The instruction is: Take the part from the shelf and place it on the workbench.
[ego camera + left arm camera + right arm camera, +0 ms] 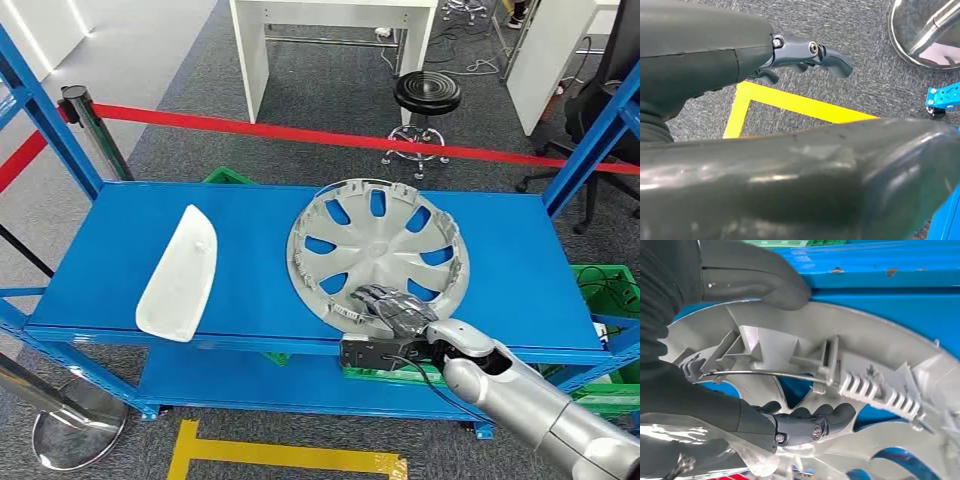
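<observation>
Your right robot hand (392, 308) sits on the near rim of the round silver-grey plastic wheel cover (377, 250), which lies flat, inner side up, on the top board of the blue metal shelf (249, 215). From the right wrist view you can see the grip: the thick grey thumb (764, 280) presses along one side of the ribbed rim of the wheel cover (851, 355) while the darker fingers (817, 422) curl through a spoke opening on the other side, so the robot hand has the rim clasped between them. The silver right arm comes in from the lower right, across the front edge of the shelf. Your left robot hand (806, 52) hangs low over grey carpet and a strip of yellow floor tape (791, 105); its fingers are loosely curved and apart, with nothing in them. On the left part of the same shelf board, well apart from the wheel cover, lies a white curved plastic shell part (179, 273), its near end reaching the front edge. Behind the shelf you see a red barrier tape (302, 133) stretched across, a black round stool (427, 93) and a white table (332, 30). Green plastic crates (611, 290) stand at the right, beneath and behind the shelf.
</observation>
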`<state>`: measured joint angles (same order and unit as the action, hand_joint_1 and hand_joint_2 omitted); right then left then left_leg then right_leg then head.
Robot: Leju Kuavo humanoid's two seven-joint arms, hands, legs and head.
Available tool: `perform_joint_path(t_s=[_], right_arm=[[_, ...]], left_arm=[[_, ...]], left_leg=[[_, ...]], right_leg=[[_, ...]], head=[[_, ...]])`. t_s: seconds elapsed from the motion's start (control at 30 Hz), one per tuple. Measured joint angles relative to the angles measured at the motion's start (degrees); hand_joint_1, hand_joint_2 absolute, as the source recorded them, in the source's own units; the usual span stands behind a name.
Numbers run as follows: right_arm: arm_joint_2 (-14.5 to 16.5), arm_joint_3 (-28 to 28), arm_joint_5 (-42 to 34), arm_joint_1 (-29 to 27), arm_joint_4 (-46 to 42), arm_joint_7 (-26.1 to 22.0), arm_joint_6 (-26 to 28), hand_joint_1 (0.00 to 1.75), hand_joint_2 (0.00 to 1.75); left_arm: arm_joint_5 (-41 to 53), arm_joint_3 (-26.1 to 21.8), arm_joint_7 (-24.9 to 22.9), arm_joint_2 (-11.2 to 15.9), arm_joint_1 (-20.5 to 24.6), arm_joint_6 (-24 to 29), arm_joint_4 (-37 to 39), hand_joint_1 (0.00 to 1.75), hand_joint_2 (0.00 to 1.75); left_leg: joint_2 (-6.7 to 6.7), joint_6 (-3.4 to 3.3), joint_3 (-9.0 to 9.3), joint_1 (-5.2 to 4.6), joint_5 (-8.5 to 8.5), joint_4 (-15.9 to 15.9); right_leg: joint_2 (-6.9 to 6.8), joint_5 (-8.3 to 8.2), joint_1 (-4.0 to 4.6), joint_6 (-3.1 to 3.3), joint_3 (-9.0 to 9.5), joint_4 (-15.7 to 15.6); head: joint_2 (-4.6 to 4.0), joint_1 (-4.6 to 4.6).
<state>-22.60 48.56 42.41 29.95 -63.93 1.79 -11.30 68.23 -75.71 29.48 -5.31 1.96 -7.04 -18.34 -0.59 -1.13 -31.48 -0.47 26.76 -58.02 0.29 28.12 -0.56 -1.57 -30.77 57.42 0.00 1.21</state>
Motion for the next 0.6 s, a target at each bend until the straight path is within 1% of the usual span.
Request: perform_joint_path(t_s=[0.13, 0.33, 0.5, 0.6], right_arm=[[0.0, 0.3, 0.4, 0.3, 0.1, -0.1, -0.1, 0.0, 1.75], [0.0, 1.9, 4.1, 1.1, 0.4, 0.0, 0.6, 0.0, 1.75], [0.0, 2.7, 4.4, 1.6, 0.7, 0.0, 0.7, 0.0, 1.75], [0.0, 2.9, 4.1, 1.8, 0.9, -0.7, 0.5, 0.0, 0.44]], left_arm=[[0.0, 0.0, 0.0, 0.0, 0.0, 0.0, 0.0, 0.0, 0.0], [-0.3, 0.0, 0.0, -0.1, 0.0, 0.0, 0.0, 0.0, 0.0], [-0.3, 0.0, 0.0, -0.2, 0.0, 0.0, 0.0, 0.0, 0.0], [-0.3, 0.0, 0.0, -0.2, 0.0, 0.0, 0.0, 0.0, 0.0]], left_leg=[[0.0, 0.0, 0.0, 0.0, 0.0, 0.0], [0.0, 0.0, 0.02, -0.01, 0.01, 0.0], [0.0, 0.0, 0.07, -0.01, 0.0, 0.0], [0.0, 0.0, 0.11, -0.01, 0.0, 0.0]], right_leg=[[0.01, 0.01, 0.01, 0.0, -0.11, 0.0], [0.03, 0.0, 0.0, 0.0, -0.17, 0.0], [0.03, 0.0, 0.0, -0.01, -0.14, 0.0], [0.03, -0.01, 0.0, -0.01, -0.11, 0.0]], head=[[0.0, 0.01], [0.0, 0.01], [0.0, 0.0], [0.0, 0.0]])
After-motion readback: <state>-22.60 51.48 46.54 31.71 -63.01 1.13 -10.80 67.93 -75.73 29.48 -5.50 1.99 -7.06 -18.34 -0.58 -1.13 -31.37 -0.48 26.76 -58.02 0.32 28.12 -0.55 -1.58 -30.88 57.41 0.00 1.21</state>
